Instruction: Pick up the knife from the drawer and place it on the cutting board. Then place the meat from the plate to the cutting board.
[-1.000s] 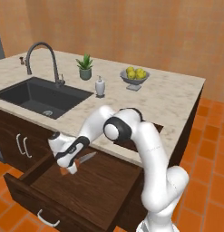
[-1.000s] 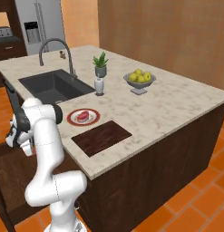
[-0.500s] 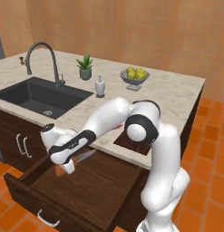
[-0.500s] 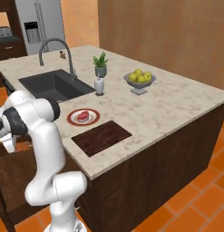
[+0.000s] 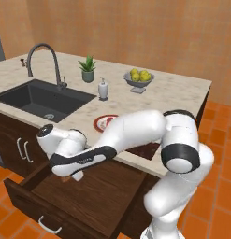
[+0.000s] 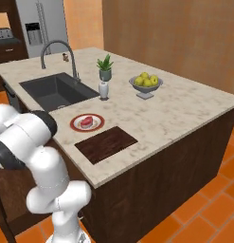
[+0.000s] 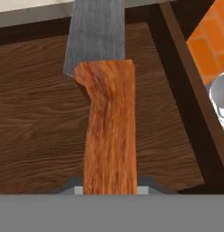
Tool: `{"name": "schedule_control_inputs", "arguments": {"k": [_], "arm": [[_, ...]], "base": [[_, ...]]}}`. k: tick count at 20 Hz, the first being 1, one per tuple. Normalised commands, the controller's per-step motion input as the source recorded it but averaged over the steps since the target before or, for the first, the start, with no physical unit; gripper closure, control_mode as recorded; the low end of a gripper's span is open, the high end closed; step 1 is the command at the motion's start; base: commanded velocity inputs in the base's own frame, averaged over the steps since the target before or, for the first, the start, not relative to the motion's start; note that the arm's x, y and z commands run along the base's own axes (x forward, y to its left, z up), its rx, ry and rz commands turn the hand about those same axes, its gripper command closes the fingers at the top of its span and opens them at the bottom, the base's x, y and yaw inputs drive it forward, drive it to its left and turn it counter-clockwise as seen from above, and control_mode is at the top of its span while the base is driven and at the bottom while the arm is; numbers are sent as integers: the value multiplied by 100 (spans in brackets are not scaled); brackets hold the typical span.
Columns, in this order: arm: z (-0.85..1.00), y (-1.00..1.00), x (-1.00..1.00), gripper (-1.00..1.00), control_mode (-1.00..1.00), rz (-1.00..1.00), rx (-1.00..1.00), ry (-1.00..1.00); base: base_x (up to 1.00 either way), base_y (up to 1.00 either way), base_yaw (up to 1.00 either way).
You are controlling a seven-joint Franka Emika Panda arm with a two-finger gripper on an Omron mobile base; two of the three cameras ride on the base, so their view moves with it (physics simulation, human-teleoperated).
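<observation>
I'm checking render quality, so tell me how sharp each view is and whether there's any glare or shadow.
Hand view: the knife fills the middle, wood grain crisp, bright glare on the metal at the right edge, edges slightly soft. Left base view: soft and blocky, the drawer interior evenly dim. Right base view: flat light, faint shadow beside the cutting board, no highlights.

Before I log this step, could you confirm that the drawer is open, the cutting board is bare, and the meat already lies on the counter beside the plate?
Not quite: the meat lies on the plate, not beside it, as the right base view shows. The rest holds: the drawer is open and the cutting board is bare.
</observation>
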Motion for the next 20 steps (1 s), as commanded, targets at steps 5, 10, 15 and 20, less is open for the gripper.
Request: {"name": "schedule_control_inputs", "arguments": {"k": [5, 10, 15, 20], "arm": [[88, -100, 10, 100, -100, -1, 0, 0], [26, -100, 44, 100, -100, -3, 12, 12], [4, -100, 30, 100, -100, 0, 15, 0], [22, -97, 30, 100, -100, 1, 6, -6]], "base": [[0, 0, 0], [0, 0, 0], [0, 0, 0], [0, 0, 0]]}}
